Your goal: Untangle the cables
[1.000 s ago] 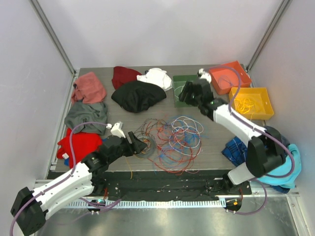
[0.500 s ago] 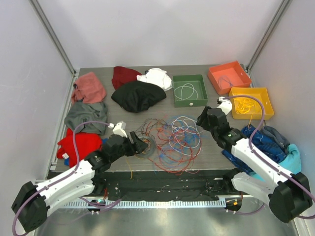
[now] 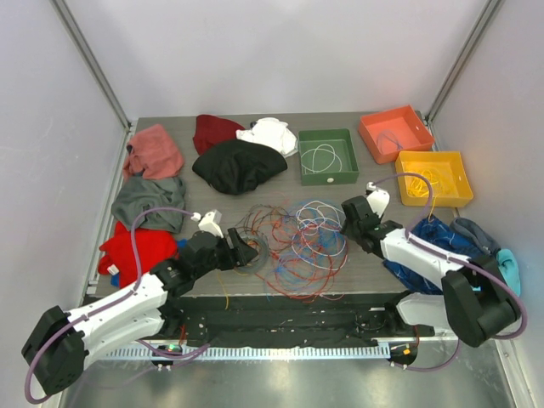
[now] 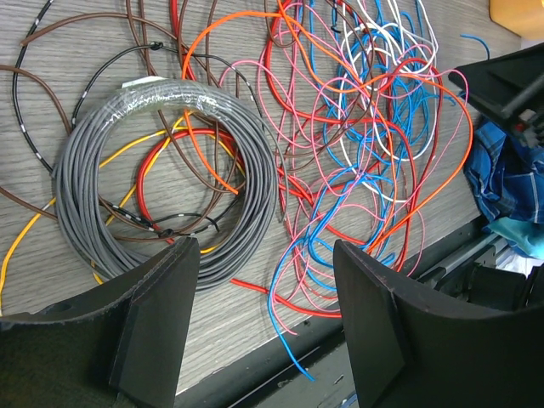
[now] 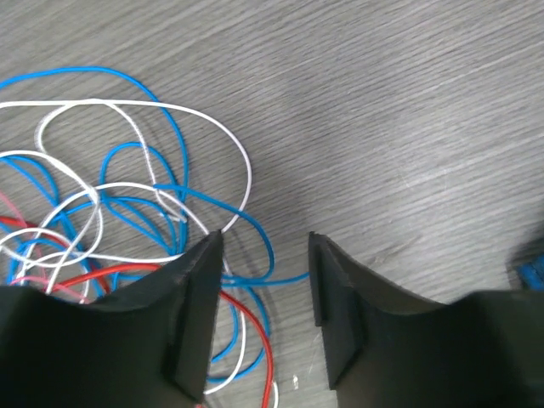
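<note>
Cables (image 3: 293, 242) lie tangled mid-worktop (image 5: 408, 102), between both arms. Left gripper (image 4: 265, 255) released, straddling the grey coil's (image 4: 161, 95) near edge. Right gripper (image 5: 262, 246) closing over a blue cable (image 5: 280, 277) on the right fringe, probably the loosest pick.

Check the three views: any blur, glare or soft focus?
Top external: even, diffuse light, tangled cables sharp, mild sheen on the metal ledge in front. Left wrist: grey coil crisp, no glare. Right wrist: white cable and table grain slightly soft; claw fingers dark, underexposed.

Multicoloured cables (image 3: 297, 246), loosely tangled, flat
</note>
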`<state>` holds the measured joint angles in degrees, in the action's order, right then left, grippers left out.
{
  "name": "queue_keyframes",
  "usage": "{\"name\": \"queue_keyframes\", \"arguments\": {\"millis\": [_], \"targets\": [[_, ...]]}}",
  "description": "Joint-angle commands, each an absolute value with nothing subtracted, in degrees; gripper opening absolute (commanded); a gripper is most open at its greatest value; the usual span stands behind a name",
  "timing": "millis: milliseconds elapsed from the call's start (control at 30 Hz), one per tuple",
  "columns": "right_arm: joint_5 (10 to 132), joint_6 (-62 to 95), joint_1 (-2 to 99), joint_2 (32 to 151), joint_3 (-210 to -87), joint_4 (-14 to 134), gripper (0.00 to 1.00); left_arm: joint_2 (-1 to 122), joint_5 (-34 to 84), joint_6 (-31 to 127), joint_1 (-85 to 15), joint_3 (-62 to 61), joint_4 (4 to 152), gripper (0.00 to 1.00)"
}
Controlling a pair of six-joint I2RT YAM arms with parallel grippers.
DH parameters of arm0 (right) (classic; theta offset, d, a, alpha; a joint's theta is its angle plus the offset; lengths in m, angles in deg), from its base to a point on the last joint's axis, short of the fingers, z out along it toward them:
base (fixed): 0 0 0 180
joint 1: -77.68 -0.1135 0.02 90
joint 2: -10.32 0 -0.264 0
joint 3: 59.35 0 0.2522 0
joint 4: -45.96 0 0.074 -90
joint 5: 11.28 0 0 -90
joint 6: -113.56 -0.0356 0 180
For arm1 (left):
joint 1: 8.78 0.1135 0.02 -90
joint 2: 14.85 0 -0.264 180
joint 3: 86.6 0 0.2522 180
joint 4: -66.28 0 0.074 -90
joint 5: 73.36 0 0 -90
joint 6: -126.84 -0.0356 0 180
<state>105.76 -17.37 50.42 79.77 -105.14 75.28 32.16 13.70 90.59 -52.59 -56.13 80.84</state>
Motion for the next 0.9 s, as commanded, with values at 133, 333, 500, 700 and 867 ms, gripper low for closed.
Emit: {"name": "queue_keyframes", "arguments": {"millis": [133, 333, 500, 700, 867], "targets": [[108.6, -18.6, 50.2, 78.7, -105.4, 68.0, 0.01, 31.3, 13.0, 89.3, -52.7, -53.7, 79.0, 0.68], [111.0, -12.4, 44.8, 62.8, -121.4, 76.5, 0.01, 30.0, 11.7, 88.5, -52.7, -53.3, 79.2, 0.68], [104.7, -7.9, 44.3, 60.4, -134.9, 80.8, 0.01, 30.6, 11.3, 87.6, -52.8, -50.7, 79.1, 0.68], [88.6, -6.9, 44.4, 64.9, -157.4, 85.0, 0.01, 28.2, 9.4, 86.3, -52.8, -48.1, 77.8, 0.69], [81.2, -7.2, 44.4, 70.0, -174.6, 86.7, 0.01, 26.5, 9.3, 85.7, -52.7, -46.9, 75.9, 0.70]]}}
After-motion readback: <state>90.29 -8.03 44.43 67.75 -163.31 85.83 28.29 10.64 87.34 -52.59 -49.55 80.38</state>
